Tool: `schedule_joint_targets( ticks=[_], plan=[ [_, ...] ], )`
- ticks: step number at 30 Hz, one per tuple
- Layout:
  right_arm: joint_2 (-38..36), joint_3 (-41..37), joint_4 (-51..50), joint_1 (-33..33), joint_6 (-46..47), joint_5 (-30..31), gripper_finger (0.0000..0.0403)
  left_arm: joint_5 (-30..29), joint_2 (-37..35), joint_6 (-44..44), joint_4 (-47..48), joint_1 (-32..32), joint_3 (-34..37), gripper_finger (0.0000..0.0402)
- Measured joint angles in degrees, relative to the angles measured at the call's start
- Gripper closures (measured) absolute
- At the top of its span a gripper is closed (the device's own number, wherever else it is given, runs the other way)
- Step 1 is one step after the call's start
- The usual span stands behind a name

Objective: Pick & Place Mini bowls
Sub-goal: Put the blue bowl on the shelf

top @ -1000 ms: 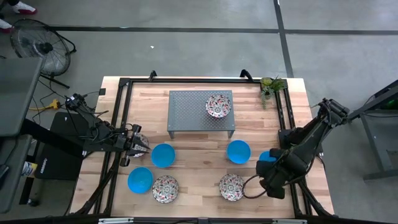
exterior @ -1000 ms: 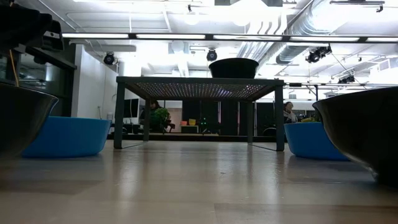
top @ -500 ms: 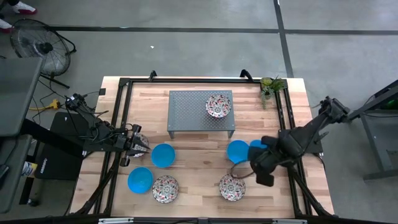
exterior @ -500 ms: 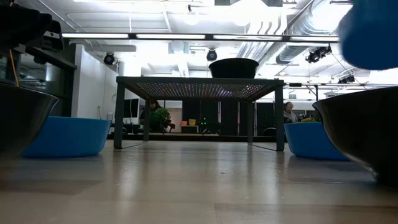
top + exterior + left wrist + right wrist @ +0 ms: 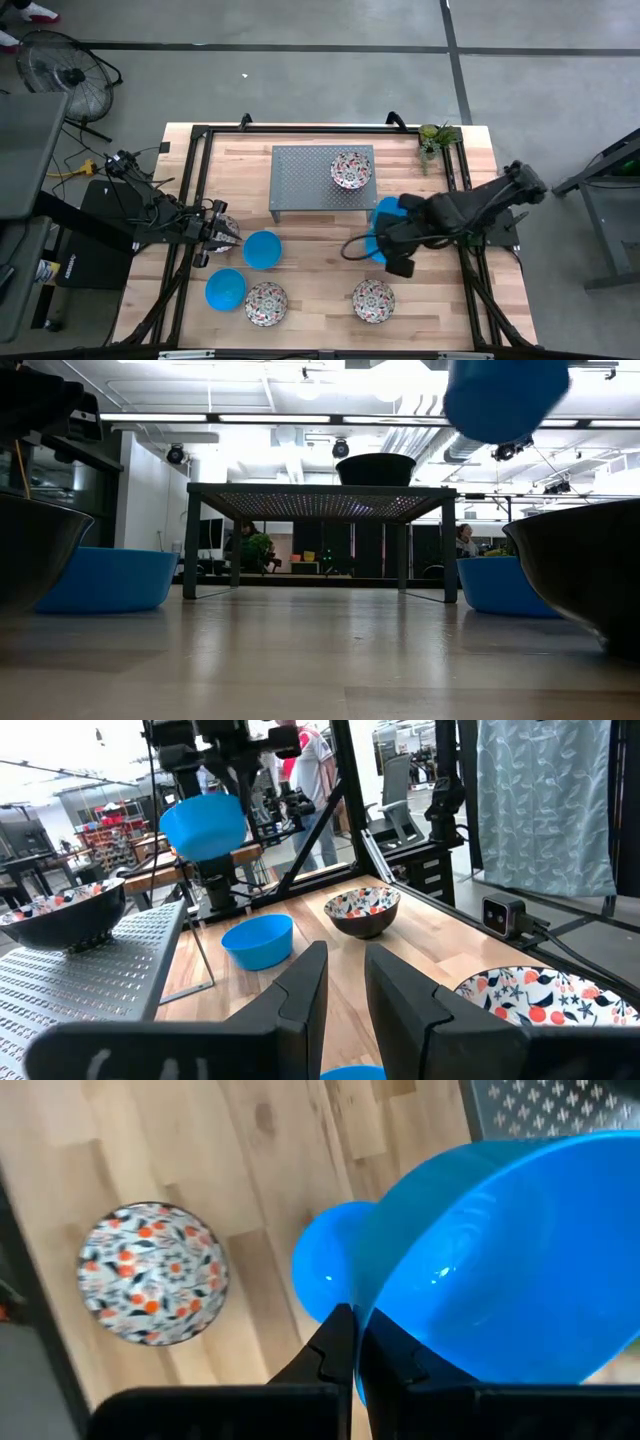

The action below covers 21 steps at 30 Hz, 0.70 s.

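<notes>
My right gripper hangs in the air by the near right corner of the grey perforated stand, shut on a plain blue mini bowl. A second blue bowl sits on the table right below it. One floral bowl stands on the stand. Two more blue bowls and two floral bowls rest on the table. My left gripper waits at the table's left side with a narrow gap between its fingers, over another floral bowl. My right gripper pinches the blue bowl's rim between its two fingers, one on each side of the wall. The fingers come from above. The bowl is lifted clear of the table, tilted, and hangs clearly higher than the stand's top.
A small potted plant stands at the far right corner. Black frame rails run along the left, right and far sides. Bare wood lies between the stand and the near row of bowls.
My right gripper has carried the blue bowl from near the table's right edge up and leftward, toward the stand's near right corner, passing over the blue bowl that sits on the table. The held bowl stays lifted. My left arm has kept still.
</notes>
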<state>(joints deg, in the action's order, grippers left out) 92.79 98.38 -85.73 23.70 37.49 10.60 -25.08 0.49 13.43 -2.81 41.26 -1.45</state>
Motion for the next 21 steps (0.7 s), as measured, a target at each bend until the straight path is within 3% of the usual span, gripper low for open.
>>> schedule_joint_targets(
  ticks=[10, 17, 21],
  plan=[
    [10.22, 10.61, -3.48, -5.01, -11.73, 1.26, 0.0403, -2.89, 0.0, -0.37, -0.15, -0.01, 0.0, 0.0335],
    [11.58, 15.53, -3.57, -5.86, -17.85, 4.42, 0.0403, -2.95, 0.0, -0.97, -1.04, -0.01, 0.0, 0.0335],
    [11.58, 16.58, -3.44, -5.84, -20.28, 5.15, 0.0403, -4.72, 0.01, -6.24, -3.28, -0.01, 0.01, 0.0335]
  ],
)
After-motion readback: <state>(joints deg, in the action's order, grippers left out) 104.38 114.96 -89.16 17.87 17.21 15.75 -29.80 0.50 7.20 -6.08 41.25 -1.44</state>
